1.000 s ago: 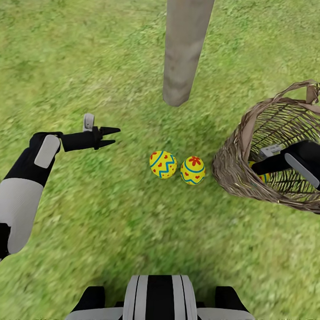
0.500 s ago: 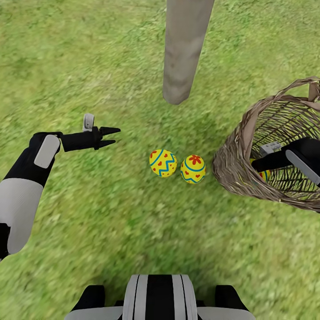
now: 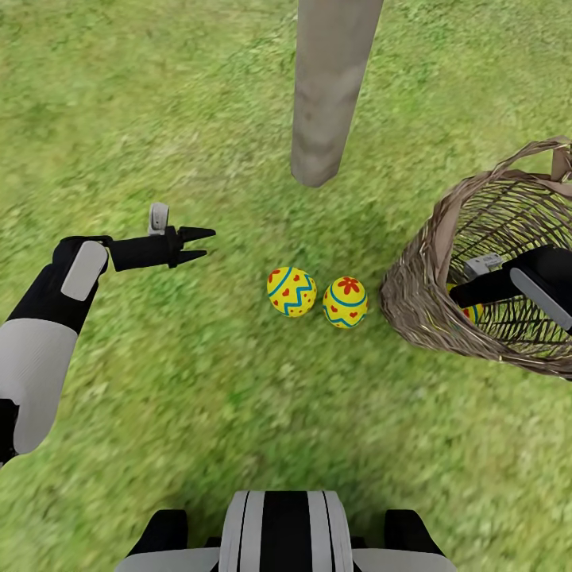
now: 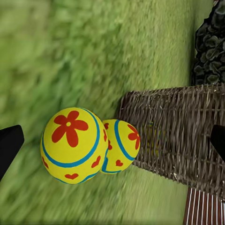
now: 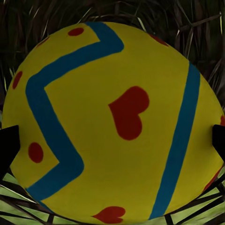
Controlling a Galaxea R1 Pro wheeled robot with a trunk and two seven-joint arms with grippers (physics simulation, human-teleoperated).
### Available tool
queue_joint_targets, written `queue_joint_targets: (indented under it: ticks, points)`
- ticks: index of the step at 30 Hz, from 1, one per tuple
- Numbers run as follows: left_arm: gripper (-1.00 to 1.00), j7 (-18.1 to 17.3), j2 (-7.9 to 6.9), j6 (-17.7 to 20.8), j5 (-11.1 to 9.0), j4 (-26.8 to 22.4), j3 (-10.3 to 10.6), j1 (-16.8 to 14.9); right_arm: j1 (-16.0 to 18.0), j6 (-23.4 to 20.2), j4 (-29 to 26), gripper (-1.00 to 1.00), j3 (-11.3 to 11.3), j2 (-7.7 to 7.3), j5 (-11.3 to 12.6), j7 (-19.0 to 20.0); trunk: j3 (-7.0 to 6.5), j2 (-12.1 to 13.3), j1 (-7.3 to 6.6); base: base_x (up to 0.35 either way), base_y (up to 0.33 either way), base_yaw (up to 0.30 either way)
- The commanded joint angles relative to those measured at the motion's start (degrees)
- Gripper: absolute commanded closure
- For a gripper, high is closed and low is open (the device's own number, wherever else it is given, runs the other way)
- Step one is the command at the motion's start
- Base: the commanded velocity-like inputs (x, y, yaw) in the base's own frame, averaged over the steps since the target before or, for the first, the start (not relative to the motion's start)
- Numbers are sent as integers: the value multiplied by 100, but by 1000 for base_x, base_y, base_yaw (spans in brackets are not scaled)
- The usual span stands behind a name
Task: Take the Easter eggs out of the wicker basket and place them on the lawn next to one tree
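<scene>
The right arm [image 3: 540,286] reaches down into the wicker basket [image 3: 417,306], which stands right of the tree [image 3: 326,95]; the right gripper [image 5: 112,140] has its fingers spread on both sides of a yellow egg [image 5: 110,124] with blue zigzag and red hearts, though contact cannot be told. The left arm [image 3: 48,318] stretches over the lawn [image 3: 199,397] left of the tree, its left gripper [image 3: 199,245] open and empty. Two more eggs [image 3: 291,292] [image 3: 345,303] lie side by side on the grass before the trunk, just beside the basket.

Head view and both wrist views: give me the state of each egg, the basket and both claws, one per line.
Two eggs: out, lying side by side on the lawn near the tree trunk.
Third egg: inside the basket.
Wicker basket: upright.
Left claw: open, empty.
Right claw: inside the basket, fingertips flanking the egg; grip unclear.
</scene>
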State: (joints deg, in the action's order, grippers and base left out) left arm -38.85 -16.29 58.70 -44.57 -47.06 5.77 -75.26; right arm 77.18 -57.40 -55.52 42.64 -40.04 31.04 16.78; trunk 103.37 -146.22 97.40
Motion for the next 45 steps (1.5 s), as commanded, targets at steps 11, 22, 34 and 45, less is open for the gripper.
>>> queue_joint_targets:
  ticks: [11,22,34,45]
  points:
    - [-100,-35,-5,12,1,11,12,-6,-124,9,50,100,18,-4,-203,45,5,0,3,0,0,0]
    - [-100,-35,-11,12,6,157,12,-6,-124,-4,50,100,31,-1,-203,43,5,0,3,0,0,0]
    - [-100,-35,-4,10,9,162,12,-6,-124,-24,43,100,19,5,-203,45,-150,9,-15,0,0,0]
    - [-100,-23,-6,10,24,198,12,-6,-124,-45,-155,100,-72,-36,-208,359,-394,24,-44,0,0,0]
